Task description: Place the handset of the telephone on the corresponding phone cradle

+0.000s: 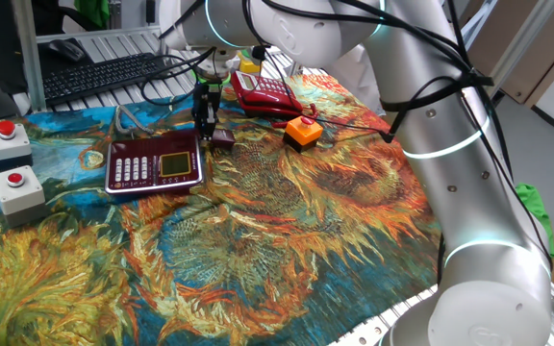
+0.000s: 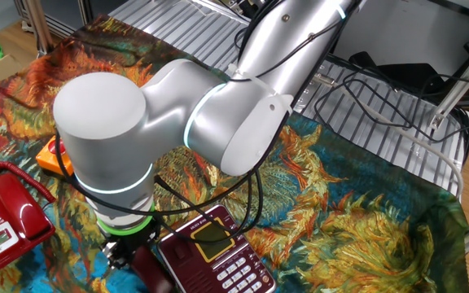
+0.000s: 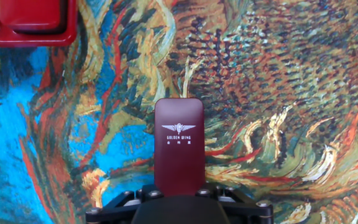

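Note:
My gripper (image 1: 205,123) is shut on the dark maroon handset (image 1: 222,137) and holds it just above the cloth, close to the right edge of the phone cradle (image 1: 154,161). The cradle is flat and dark maroon, with white keys and a yellowish display. In the hand view the handset (image 3: 179,146) sticks out forward from between the jaws of the gripper (image 3: 179,198), its logo facing up. In the other fixed view the cradle (image 2: 214,252) lies beside the handset (image 2: 147,273), under the arm's wrist. The cord is partly visible.
A bright red telephone (image 1: 265,94) and an orange block (image 1: 303,132) lie behind and to the right. Two grey boxes with red buttons (image 1: 12,178) stand at the left. A keyboard (image 1: 104,77) is at the back. A red plastic recess (image 3: 30,22) shows in the hand view.

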{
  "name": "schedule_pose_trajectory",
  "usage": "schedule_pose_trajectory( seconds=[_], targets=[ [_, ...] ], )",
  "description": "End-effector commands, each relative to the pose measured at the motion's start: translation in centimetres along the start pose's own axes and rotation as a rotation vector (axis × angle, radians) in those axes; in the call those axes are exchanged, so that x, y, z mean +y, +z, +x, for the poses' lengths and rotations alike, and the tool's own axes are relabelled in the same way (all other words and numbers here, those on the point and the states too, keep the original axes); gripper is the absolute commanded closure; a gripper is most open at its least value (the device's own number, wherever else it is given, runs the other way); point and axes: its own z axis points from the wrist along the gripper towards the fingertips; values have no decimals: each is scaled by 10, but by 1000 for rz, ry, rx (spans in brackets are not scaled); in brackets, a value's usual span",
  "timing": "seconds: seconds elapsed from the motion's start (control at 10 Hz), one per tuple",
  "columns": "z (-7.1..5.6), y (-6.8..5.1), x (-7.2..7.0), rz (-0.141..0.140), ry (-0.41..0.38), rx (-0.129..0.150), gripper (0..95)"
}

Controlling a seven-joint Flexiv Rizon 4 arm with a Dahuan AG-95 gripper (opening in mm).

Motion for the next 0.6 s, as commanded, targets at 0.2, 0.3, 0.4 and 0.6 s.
schedule_pose_trajectory(
  seconds=[0.2,0.3,0.4,0.6],
  targets=[
    [0,-12,11,2,3,-2,950],
    [2,-17,17,-1,0,-7,950],
    [4,-21,23,-1,7,-8,950],
    [10,-33,37,0,21,-15,950]
  ],
)
